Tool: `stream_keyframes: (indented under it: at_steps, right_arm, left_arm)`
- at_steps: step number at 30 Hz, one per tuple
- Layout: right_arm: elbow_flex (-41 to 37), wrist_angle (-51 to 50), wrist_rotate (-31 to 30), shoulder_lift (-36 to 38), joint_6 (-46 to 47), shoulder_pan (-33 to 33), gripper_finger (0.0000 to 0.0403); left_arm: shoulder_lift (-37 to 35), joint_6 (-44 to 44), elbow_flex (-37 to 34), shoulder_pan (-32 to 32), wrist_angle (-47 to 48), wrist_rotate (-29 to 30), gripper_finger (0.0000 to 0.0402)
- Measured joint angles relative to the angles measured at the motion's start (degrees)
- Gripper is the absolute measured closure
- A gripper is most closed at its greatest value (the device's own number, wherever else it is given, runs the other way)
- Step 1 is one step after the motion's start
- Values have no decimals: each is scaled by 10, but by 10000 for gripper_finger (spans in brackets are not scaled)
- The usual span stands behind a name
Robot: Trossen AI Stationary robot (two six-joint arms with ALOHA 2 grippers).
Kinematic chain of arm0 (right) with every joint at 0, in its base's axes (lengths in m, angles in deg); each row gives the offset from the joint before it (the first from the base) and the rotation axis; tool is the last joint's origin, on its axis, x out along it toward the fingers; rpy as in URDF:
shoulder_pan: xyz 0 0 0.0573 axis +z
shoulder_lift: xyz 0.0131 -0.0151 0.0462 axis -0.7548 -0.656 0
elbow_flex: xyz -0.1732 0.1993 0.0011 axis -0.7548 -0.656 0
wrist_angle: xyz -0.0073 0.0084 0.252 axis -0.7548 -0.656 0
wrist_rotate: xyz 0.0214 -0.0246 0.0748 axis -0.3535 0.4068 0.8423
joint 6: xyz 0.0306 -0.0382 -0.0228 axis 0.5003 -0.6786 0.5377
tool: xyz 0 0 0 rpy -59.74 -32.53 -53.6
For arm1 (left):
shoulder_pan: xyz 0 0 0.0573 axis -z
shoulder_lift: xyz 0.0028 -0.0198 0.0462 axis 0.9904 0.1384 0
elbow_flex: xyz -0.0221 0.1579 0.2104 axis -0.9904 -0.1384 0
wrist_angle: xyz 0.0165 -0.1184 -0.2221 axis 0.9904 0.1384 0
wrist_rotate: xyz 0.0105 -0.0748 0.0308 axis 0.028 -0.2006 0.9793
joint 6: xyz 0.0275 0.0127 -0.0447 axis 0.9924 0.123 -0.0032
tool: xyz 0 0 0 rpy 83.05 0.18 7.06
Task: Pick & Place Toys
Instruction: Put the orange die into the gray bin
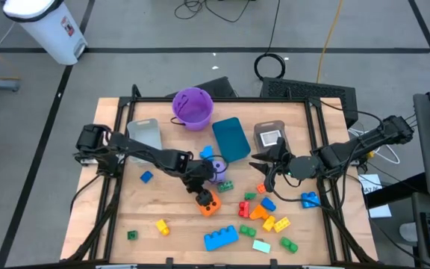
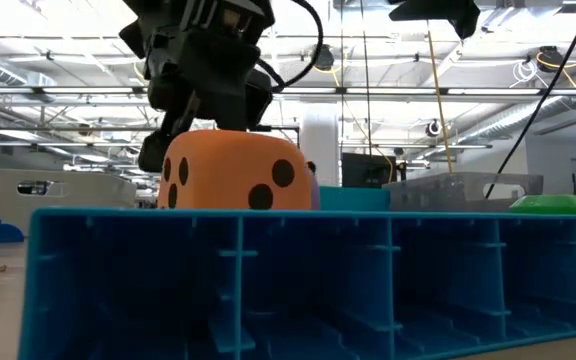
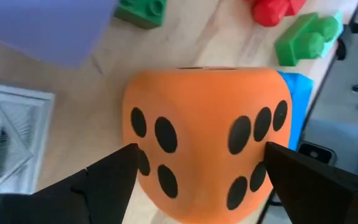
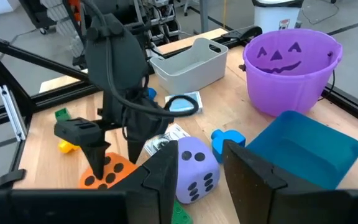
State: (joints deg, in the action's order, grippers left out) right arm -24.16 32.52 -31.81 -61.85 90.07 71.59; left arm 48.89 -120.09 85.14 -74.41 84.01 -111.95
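Left end effector (image 1: 202, 196) straddles the orange die (image 1: 209, 202) mid-counter, fingers spread, not clamping; right end effector (image 1: 264, 170) hovers part-open, empty; bricks (image 1: 221, 237) lie scattered, so sorting has barely begun.

A round purple plastic bucket (image 1: 192, 105) with a pumpkin face stood at the far side of the wooden table (image 1: 170, 213). Beside it lay a flat teal bin (image 1: 231, 140), a grey bin (image 1: 144, 135) and a clear bin (image 1: 269, 134).
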Motion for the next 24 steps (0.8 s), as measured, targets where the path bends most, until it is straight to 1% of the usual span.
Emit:
stream_keyframes:
  at_steps: [5,8,11,14,20,24]
  right_arm:
    - [0,-2,0,0,0,0,284]
    - [0,-2,0,0,0,0,284]
    - [0,-5,0,0,0,0,284]
    - [0,-14,0,0,0,0,284]
    - [0,-17,0,0,0,0,284]
    - [0,-17,0,0,-1,0,284]
  left_arm:
    - [20,-4,1,0,-32,-31,52]
    - [29,-5,0,0,-46,-39,53]
    - [30,-9,0,0,-42,-46,59]
    - [34,-9,0,-1,-41,-52,86]
    - [35,-3,0,-2,-41,-50,157]
    - [35,3,0,-6,-41,-55,177]
